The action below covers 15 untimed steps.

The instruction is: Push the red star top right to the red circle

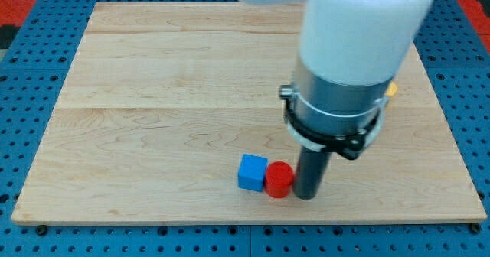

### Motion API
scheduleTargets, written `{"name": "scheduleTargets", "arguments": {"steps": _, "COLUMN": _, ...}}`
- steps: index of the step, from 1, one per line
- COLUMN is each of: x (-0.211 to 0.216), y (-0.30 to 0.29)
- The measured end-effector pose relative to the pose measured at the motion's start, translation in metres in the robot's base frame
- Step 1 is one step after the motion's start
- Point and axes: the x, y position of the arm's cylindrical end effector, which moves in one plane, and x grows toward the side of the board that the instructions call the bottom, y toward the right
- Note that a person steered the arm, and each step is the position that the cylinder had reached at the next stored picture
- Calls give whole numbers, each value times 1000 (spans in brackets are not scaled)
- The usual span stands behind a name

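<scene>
So my tip (306, 196) has no pincer to open or close and sits just right of the red circle (279, 180) by the blue cube (252, 172), but the red star's hidden, so next I'd guess find it first.

A robotics lab bench is indicated: a pale wooden counter (153, 96) is laid on a blue perforated mounting plate (31, 81), and a large white and grey robot arm (344, 66) is seen above it.
</scene>
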Motion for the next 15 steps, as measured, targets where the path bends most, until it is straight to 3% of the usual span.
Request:
{"name": "scheduleTargets", "arguments": {"steps": 2, "x": -20, "y": -3}}
{"name": "scheduleTargets", "arguments": {"steps": 3, "x": -23, "y": 109}}
{"name": "scheduleTargets", "arguments": {"steps": 4, "x": -75, "y": 163}}
{"name": "scheduleTargets", "arguments": {"steps": 5, "x": -118, "y": 173}}
{"name": "scheduleTargets", "arguments": {"steps": 6, "x": -139, "y": 147}}
{"name": "scheduleTargets", "arguments": {"steps": 7, "x": -139, "y": 85}}
{"name": "scheduleTargets", "arguments": {"steps": 9, "x": -104, "y": 34}}
{"name": "scheduleTargets", "arguments": {"steps": 10, "x": -133, "y": 43}}
{"name": "scheduleTargets", "arguments": {"steps": 11, "x": -144, "y": 16}}
{"name": "scheduleTargets", "arguments": {"steps": 12, "x": -119, "y": -18}}
{"name": "scheduleTargets", "arguments": {"steps": 14, "x": -90, "y": -18}}
{"name": "scheduleTargets", "arguments": {"steps": 15, "x": -93, "y": 45}}
